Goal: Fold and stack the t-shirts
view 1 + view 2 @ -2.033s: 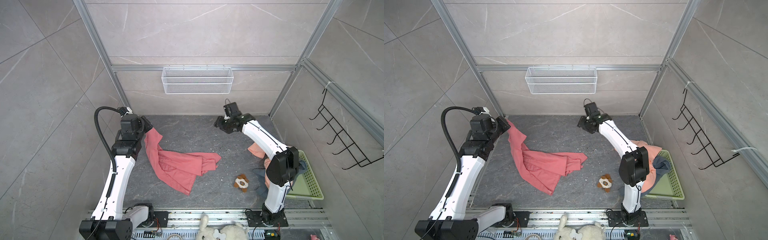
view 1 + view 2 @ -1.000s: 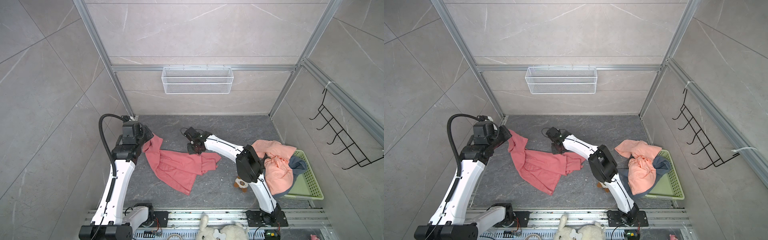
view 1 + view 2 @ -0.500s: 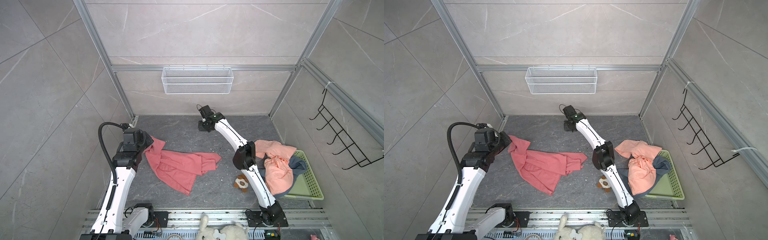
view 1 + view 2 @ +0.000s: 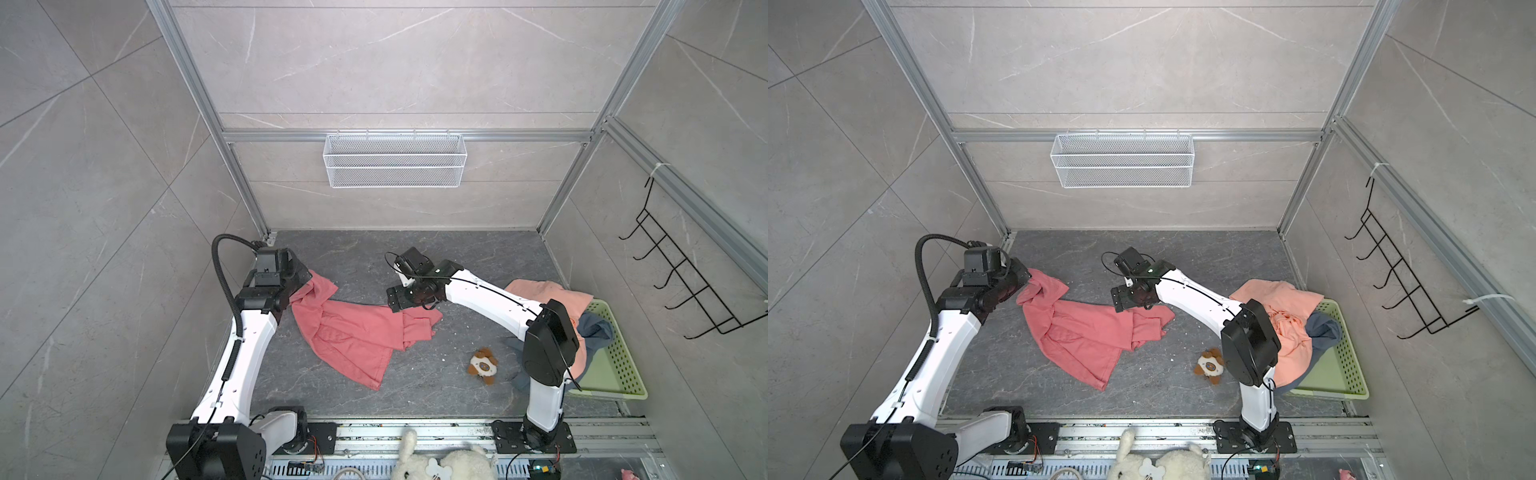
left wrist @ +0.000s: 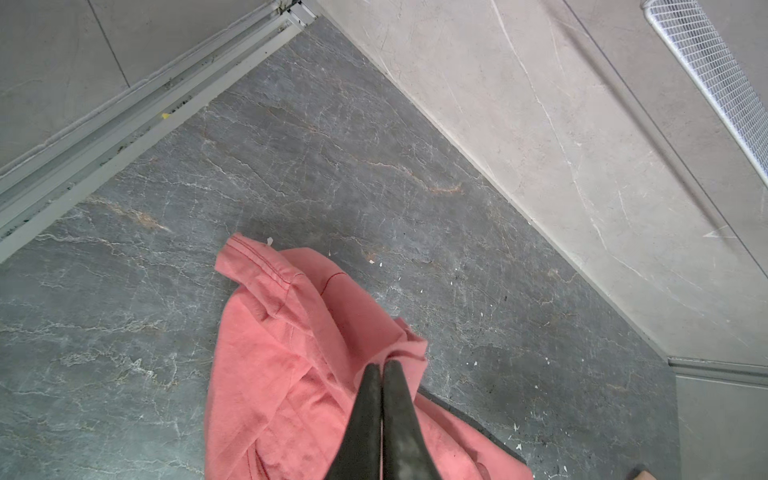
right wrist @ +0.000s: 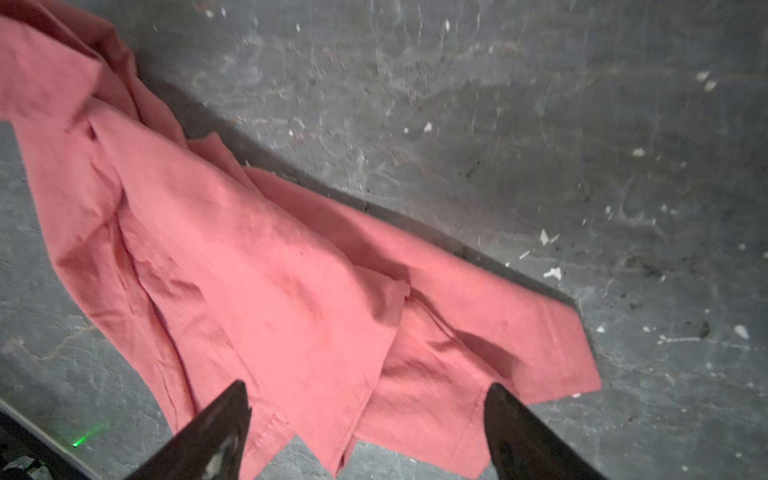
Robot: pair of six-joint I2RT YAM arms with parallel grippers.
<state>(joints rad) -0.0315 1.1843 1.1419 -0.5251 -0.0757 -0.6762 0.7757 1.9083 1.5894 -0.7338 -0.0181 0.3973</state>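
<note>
1. At the left edge of the surface (image 4: 478, 257) (image 4: 1204, 253), the left fingers (image 4: 303, 276) (image 5: 363, 415) are pressing together and pinching a gathered fold of the coral-red t-shirt (image 4: 357, 332) (image 4: 1084, 332) (image 5: 282, 374) (image 6: 270, 270).
2. The coral-red t-shirt is lying crumpled and unfolded. It is spreading from the pinched end by the left edge across the middle of the surface, with one tapered corner trailing toward the front edge.
3. Over the shirt's right end, near the middle of the surface, the right fingers (image 4: 395, 299) (image 6: 216, 428) are standing spread wide, one to either side of a hemmed flap. Whether they are touching the cloth cannot be told.
4. At the right edge, a peach t-shirt (image 4: 548, 295) (image 4: 1279, 303) and a blue-grey t-shirt (image 4: 594, 330) (image 4: 1323, 328) are lying heaped together. They are draping over the rim of a pale green basket (image 4: 619, 370) (image 4: 1350, 361). The right arm is hiding part of the heap.
5. A brown-and-white plush toy (image 4: 483, 365) (image 4: 1210, 365) is lying on the surface toward the front edge, between the coral-red t-shirt and the basket and apart from the coral-red t-shirt.
</note>
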